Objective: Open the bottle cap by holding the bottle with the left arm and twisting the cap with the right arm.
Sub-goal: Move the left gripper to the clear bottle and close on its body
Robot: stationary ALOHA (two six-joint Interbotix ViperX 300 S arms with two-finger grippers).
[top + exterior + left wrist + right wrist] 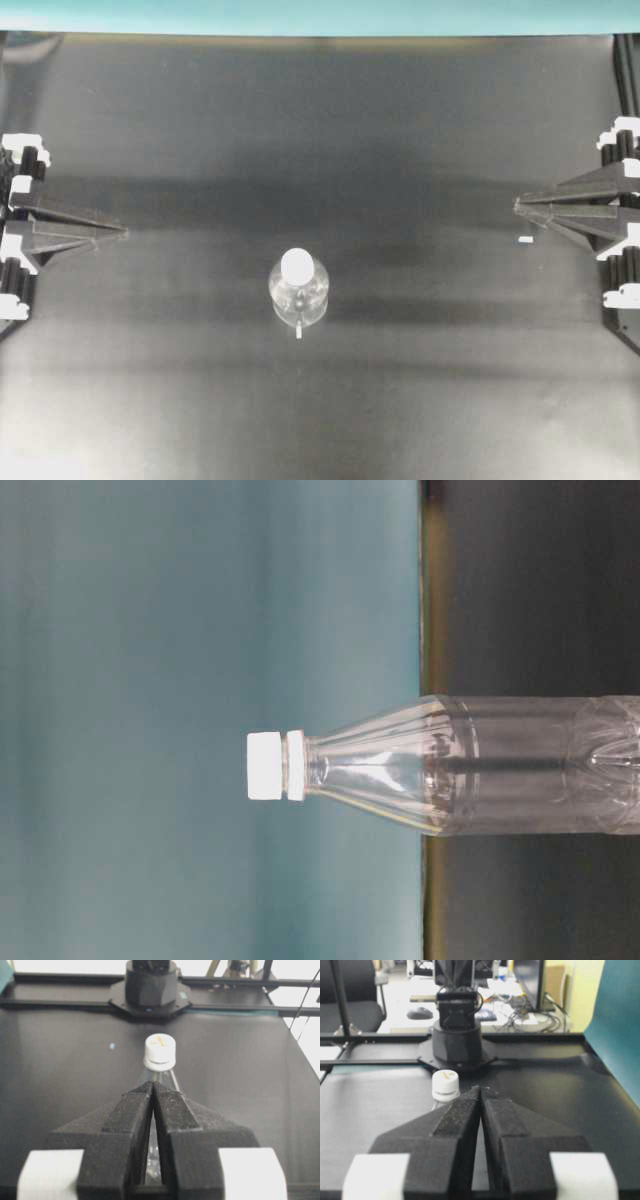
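Left gripper (122, 232), black with white pieces at the finger bases: closed to a thin slit, nothing between the fingers, touching nothing. It sits at the left edge of the overhead view, tips pointing toward the table centre. In its own wrist view the fingers meet in a wedge aimed straight at the bottle.

Right gripper (518, 206), black, wedge-shaped: also closed and empty, parked at the right edge and pointing inward. In its wrist view the cap shows just left of its closed tips.

The small clear colourless plastic bottle (299, 290) stands upright on the black table (320, 120), roughly midway between the two grippers and somewhat nearer the front edge, well apart from both. The round white screw cap (297, 265) is on the neck; the table-level view shows a narrow gap between it and the white collar ring. A small white fleck (525, 240) lies on the table near the right gripper; I cannot tell what it is.

Step in hand, as I judge it: none begun. Both arms are at rest and the bottle is untouched.

Next move, my reading: I must open the left gripper wide enough for the bottle's body, bring it in low and level, and close on the body below the shoulders. Only then should the right gripper open, come over the cap and close on it for the twist. Risk: an off-centre approach would tip a light, apparently empty bottle.
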